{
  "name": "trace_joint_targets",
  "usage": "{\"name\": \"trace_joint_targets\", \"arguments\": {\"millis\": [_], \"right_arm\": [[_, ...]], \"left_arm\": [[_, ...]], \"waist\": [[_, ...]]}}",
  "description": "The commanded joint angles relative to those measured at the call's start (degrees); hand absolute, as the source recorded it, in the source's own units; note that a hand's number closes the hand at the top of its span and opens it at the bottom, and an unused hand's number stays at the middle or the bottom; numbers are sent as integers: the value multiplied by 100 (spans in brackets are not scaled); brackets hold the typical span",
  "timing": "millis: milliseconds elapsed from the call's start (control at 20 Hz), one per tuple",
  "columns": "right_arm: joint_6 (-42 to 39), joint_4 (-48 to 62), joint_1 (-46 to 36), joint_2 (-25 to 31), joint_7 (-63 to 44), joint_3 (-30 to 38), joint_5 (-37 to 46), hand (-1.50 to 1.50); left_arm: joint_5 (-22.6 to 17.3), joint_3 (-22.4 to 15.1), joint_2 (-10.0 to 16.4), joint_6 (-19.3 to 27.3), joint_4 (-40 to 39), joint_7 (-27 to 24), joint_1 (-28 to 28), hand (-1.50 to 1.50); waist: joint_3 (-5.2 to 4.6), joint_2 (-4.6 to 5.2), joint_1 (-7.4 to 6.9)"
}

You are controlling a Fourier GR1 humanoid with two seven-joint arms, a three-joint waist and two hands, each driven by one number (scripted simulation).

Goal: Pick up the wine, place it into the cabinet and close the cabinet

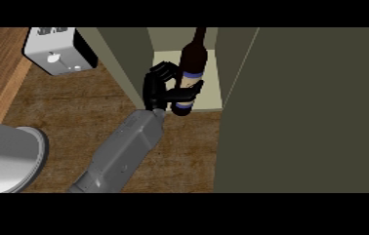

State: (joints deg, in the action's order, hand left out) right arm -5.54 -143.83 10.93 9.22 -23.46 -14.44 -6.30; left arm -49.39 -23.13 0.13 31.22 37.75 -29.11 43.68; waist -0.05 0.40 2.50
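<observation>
The wine bottle (193,63) is dark, with a tan label between blue bands, and stands nearly upright in the open cabinet's mouth. Its base is at the front edge of the pale shelf (207,98). My left hand (160,85) is on the bottle's left side, its thumb curled across the label and its fingers wrapped round the body. The grey forearm (126,148) runs up from the lower left. The cabinet door (296,117) stands open at the right as a large dark olive panel. My right hand does not show.
A white toaster (59,51) sits at the back left on the wooden counter (72,102). A grey round vessel stands at the left edge. The cabinet's left wall (126,63) stands just beside my hand.
</observation>
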Motion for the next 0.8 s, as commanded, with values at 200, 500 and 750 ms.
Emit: {"name": "trace_joint_targets", "arguments": {"millis": [200,500,750], "right_arm": [[-254,-895,585,113,-162,171,-742,-150],[-231,-545,333,-66,22,300,-806,-150],[-262,-740,358,-104,-122,-32,-586,-150]], "left_arm": [[-139,532,-12,-112,-787,2,955,150],[151,606,68,264,-1487,-57,1585,150],[433,616,52,881,-2230,-248,1993,150]], "waist": [[8,-17,-10],[11,-10,-45],[7,27,86]]}}
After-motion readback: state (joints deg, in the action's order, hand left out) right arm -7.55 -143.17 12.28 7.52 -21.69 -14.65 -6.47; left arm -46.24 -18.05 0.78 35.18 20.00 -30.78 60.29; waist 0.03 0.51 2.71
